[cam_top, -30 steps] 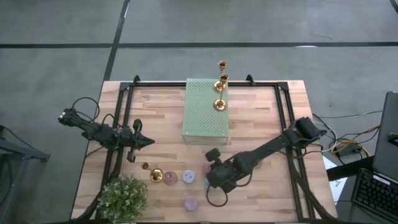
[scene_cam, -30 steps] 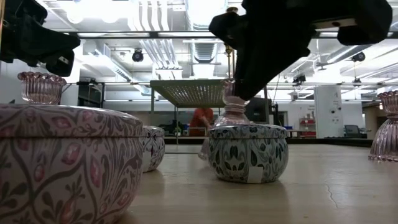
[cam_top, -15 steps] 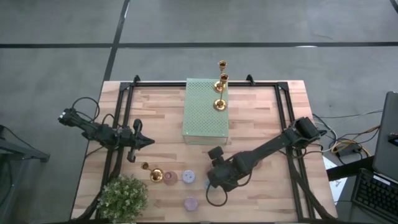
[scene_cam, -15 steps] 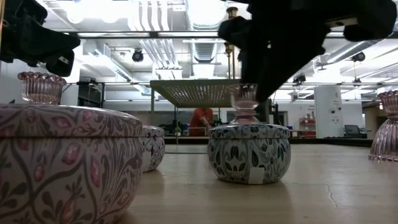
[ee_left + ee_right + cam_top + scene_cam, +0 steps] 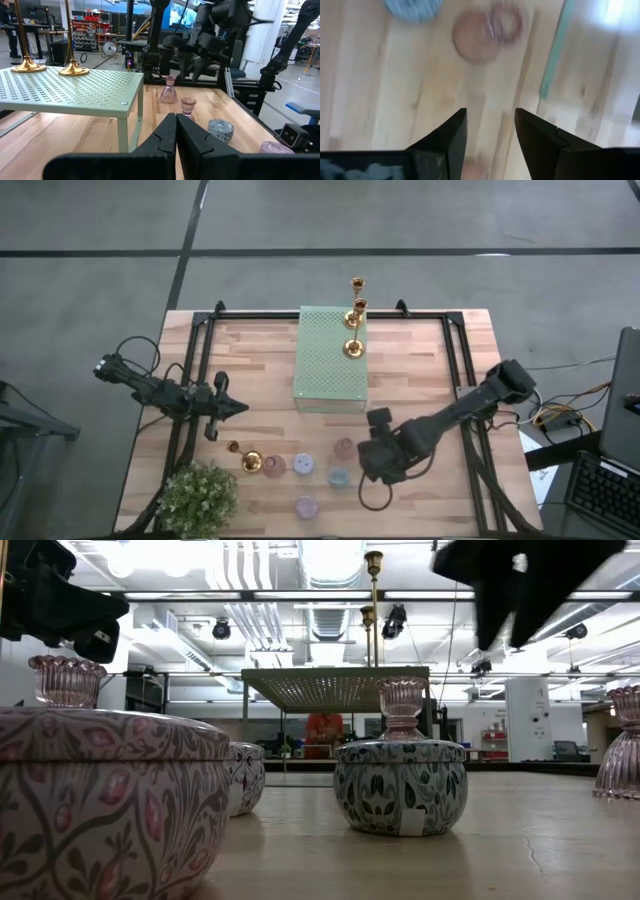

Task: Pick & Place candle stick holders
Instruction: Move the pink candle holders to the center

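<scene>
My right gripper (image 5: 375, 465) hangs above the near right part of the table (image 5: 420, 370), fingers spread with nothing between them; the wrist view looks down through the gap at bare wood. Just beside it stands a pink glass holder (image 5: 344, 447), upright and free of my fingers, near the front edge of the green block (image 5: 331, 360). I judge the step in hand to be clearing away from this holder. To do it well I should rise straight before swinging sideways, since the piece is narrow-waisted and would tip at a light brush.

My left gripper (image 5: 222, 408) waits over the left side of the table, fingers pressed together.

The other holders: two gold ones (image 5: 352, 345) stand on the block's far right part, thin polished stems on round bases, slippery and top-heavy by my guess. A third gold one (image 5: 246, 459) lies on its side near the plant (image 5: 197, 495). Squat pastel ones sit in a cluster along the near edge: pink (image 5: 274, 466), lilac (image 5: 303, 465), blue (image 5: 338, 477), another pink (image 5: 306, 506). In the low view the nearest are patterned round tins (image 5: 400, 785), broad and stable. The block is perforated sheet on legs.
</scene>
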